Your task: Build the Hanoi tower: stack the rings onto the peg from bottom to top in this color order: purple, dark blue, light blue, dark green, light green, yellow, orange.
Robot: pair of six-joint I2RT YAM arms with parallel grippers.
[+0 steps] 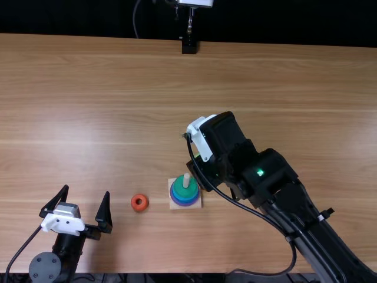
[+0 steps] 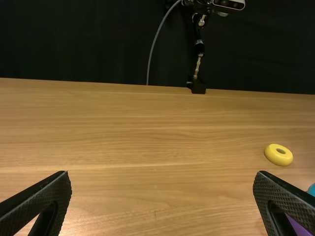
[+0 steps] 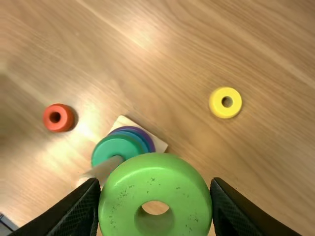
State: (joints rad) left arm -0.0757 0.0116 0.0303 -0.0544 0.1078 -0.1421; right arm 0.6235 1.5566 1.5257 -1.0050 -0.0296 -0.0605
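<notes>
From where I stood, the square, pale wooden stand [image 1: 196, 205] was the thing to look at on the light brown wooden table [image 1: 88, 76]. Its upright, pale round peg [image 1: 186, 181] ran up through a small stack: a flat purple ring [image 3: 151, 139] at the bottom, blue [image 3: 141, 137] above that, and a smooth dark green ring [image 1: 185, 191] on top, the peg's tip poking out over it.

Near the stand, over its right and far side, hung the right gripper [image 1: 201, 171], its two flat fingers clamped on either side of a thick, glossy light green ring [image 3: 155, 172]. That ring was held up off the table, its hole showing the wood beneath.

The small, round orange ring [image 1: 139, 197] lay flat to the left of the stand, a little apart from it. A small, round yellow ring [image 3: 225, 93] lay flat on the stand's far side, also apart from it.

The left gripper [image 1: 86, 190] was well off to the stand's left, past the orange ring, its fingers spread wide. Far beyond the stand, a slim pole [image 1: 189, 23] with a black foot stood at the table's far edge, against a black backdrop [image 1: 76, 17].
</notes>
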